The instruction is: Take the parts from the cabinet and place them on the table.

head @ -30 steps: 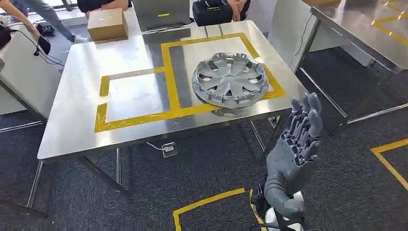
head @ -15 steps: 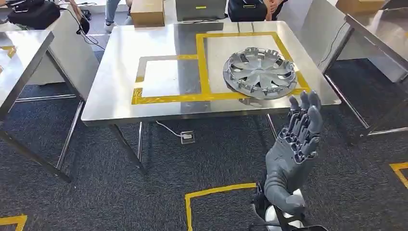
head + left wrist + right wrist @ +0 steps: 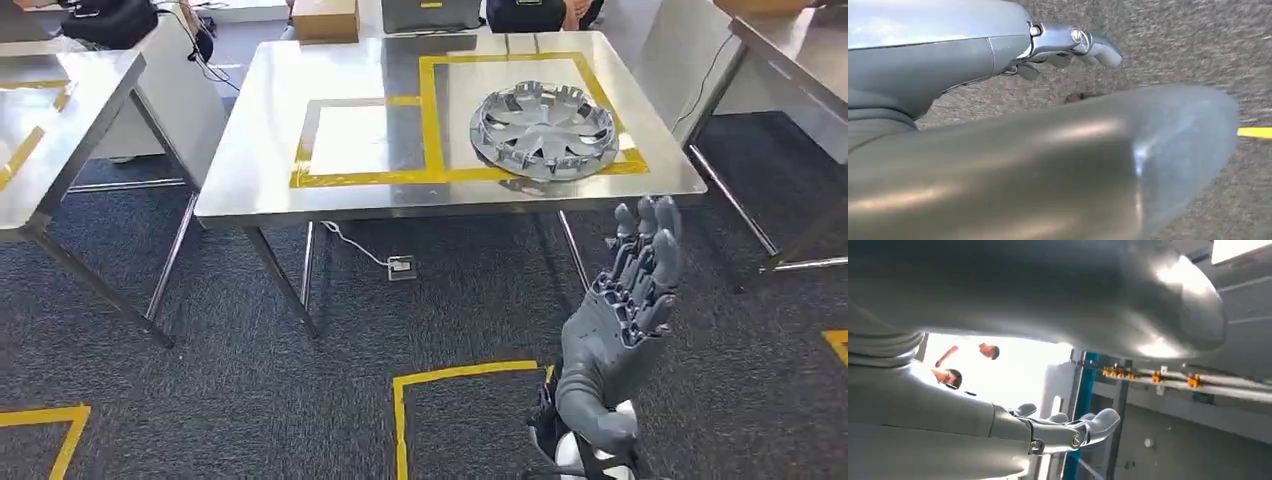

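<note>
- The grey hubcap (image 3: 543, 131) lies flat on the steel tabletop (image 3: 260, 150), near the right front corner, its rim overlapping the yellow tape outline (image 3: 430, 120) marked on the surface.
- The right hand (image 3: 620, 320) is raised in front of the table's near edge, well apart from the hubcap, with its fingers (image 3: 650, 240) stretched straight and held close together, grasping nothing.
- In the right wrist view the right hand's thumb and grey fingers (image 3: 1088, 427) are extended with nothing between them; a blue upright post (image 3: 1082, 405) and an orange-marked rail stand blurred behind.
- In the left wrist view the left hand (image 3: 1063, 45) hangs over dark carpet (image 3: 1198, 45); its fingers seem loosely extended and empty, though the close, blurred thumb hides most of them.
- A cardboard box (image 3: 324, 18) sits at the tabletop's far edge.
- A second steel table (image 3: 50, 130) stands to the left, and a power socket (image 3: 401, 267) lies on the carpet under the main table.
- Yellow tape lines (image 3: 460, 375) mark the carpet near the robot.
</note>
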You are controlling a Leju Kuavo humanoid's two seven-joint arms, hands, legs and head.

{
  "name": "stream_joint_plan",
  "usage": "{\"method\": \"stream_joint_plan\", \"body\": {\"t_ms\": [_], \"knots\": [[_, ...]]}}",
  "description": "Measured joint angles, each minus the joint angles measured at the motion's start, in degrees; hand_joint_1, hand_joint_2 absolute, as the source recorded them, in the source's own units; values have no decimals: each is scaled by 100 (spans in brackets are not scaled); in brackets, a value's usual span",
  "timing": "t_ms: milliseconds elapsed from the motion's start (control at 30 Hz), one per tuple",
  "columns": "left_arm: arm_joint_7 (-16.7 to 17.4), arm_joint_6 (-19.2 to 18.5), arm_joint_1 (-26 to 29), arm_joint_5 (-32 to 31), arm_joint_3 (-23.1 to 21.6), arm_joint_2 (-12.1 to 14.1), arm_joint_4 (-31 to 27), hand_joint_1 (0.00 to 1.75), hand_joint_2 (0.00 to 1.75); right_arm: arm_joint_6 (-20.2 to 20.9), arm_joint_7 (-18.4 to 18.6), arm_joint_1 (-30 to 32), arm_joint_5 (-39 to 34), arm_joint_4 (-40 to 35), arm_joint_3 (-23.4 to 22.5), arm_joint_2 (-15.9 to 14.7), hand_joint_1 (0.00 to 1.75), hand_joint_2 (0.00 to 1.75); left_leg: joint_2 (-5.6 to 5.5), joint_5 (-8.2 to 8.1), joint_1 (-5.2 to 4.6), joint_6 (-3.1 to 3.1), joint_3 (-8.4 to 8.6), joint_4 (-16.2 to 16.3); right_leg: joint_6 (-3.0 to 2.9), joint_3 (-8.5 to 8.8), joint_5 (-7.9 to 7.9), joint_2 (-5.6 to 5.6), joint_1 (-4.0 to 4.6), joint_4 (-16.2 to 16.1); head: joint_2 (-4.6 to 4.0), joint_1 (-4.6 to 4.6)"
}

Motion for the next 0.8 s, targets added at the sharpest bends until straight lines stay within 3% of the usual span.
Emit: {"method": "stream_joint_plan", "body": {"t_ms": [33,67,100,133,200,233,267,300,333,433,467,500,533,567,600,633,667,700,733,767,800], "knots": [[-2,0,-4,0,2,0,0,0,0,-7,0,7,0,0,0,2,0,0,2,-393,11,-28,-115,429,-1,-81,69,-7,1,2,0,-20],[-2,2,-6,0,0,0,0,0,0,-15,0,8,-2,2,0,2,0,0,3,-663,13,-57,-225,859,0,-156,127,-24,4,4,0,-17],[-2,7,-6,0,0,0,0,0,0,-37,0,7,-20,9,0,2,0,0,2,-802,13,-79,-283,1271,4,-239,191,-40,6,14,0,-20],[0,11,-4,0,0,0,0,0,0,-46,0,7,-22,11,0,2,0,0,3,-764,14,-86,-261,1440,11,-311,237,-52,6,21,0,-20],[-2,15,-5,0,0,0,0,0,0,-46,0,6,-26,17,0,2,0,0,5,-424,24,-95,90,1199,40,-491,338,-78,5,68,0,-24],[-2,15,-7,0,0,4,-2,0,0,-46,0,4,-35,18,0,2,0,0,8,-269,28,-86,410,803,66,-549,380,-84,1,96,0,-24],[-2,15,-12,0,0,7,-2,0,0,-48,0,-1,-37,20,0,2,0,0,17,-263,28,-72,780,314,94,-592,414,-84,0,135,0,-26],[0,15,-22,0,2,7,-2,0,0,-55,0,-2,-42,17,0,2,0,0,18,-463,9,-40,1128,-155,128,-638,436,-86,28,165,0,-33],[-2,15,-35,0,2,5,-2,0,0,-59,0,-19,-59,22,0,2,0,0,5,-539,-10,37,1178,-327,167,-656,474,-97,28,185,0,-26],[11,15,-14,2,2,2,0,0,0,-72,0,-40,-63,35,2,2,0,0,7,-466,-30,176,1068,-315,271,-667,591,-106,8,172,0,-24],[18,15,-6,2,2,-2,2,0,0,-81,0,-39,-66,42,2,0,0,0,32,-407,-1,256,1022,-323,307,-705,536,-83,-10,219,0,-24],[22,17,-8,2,2,0,0,0,0,-107,0,-43,-70,46,0,2,0,0,35,-356,-7,298,954,-321,339,-802,259,-37,-12,416,0,-15],[17,18,-15,2,2,0,0,0,0,-122,0,-51,-70,50,0,0,0,0,41,-308,-6,318,899,-319,360,-917,-33,-26,-19,727,0,9],[15,15,-21,-2,2,0,0,0,0,-129,0,-57,-77,59,0,0,0,0,47,-243,-12,328,812,-315,381,-1084,-386,-22,-20,1244,0,18],[13,15,-20,-13,2,0,0,0,0,-131,0,-60,-90,70,0,-2,0,0,47,-189,-19,330,751,-305,391,-1194,-573,-17,-17,1654,0,18],[9,15,-17,-20,2,0,0,0,0,-131,0,-61,-101,81,0,-4,0,0,45,-141,-22,330,674,-291,393,-1226,-609,-16,-16,1901,0,20],[-13,15,-13,-24,2,0,0,0,0,-140,0,-63,-116,98,0,-9,0,0,46,-91,-26,325,596,-279,386,-1134,-487,-16,-16,1913,0,24],[-31,15,-13,-31,2,0,0,0,0,-144,0,-67,-125,109,0,-13,0,0,43,-64,-27,317,533,-267,367,-928,-292,-15,-15,1666,0,24],[-48,13,-13,-33,2,-2,0,0,0,-144,0,-78,-131,118,0,-13,0,0,39,-31,-27,304,483,-253,339,-598,-82,-15,-12,1225,0,26],[-59,11,-15,-33,2,-4,0,0,0,-144,0,-97,-136,118,0,-13,0,0,34,-6,-27,282,448,-235,305,-236,21,-12,-8,712,0,29],[-70,11,-17,-33,2,-11,0,0,0,-144,0,-124,-138,118,2,-13,0,0,34,19,-32,254,426,-220,262,23,-172,-6,4,263,0,29]]}}
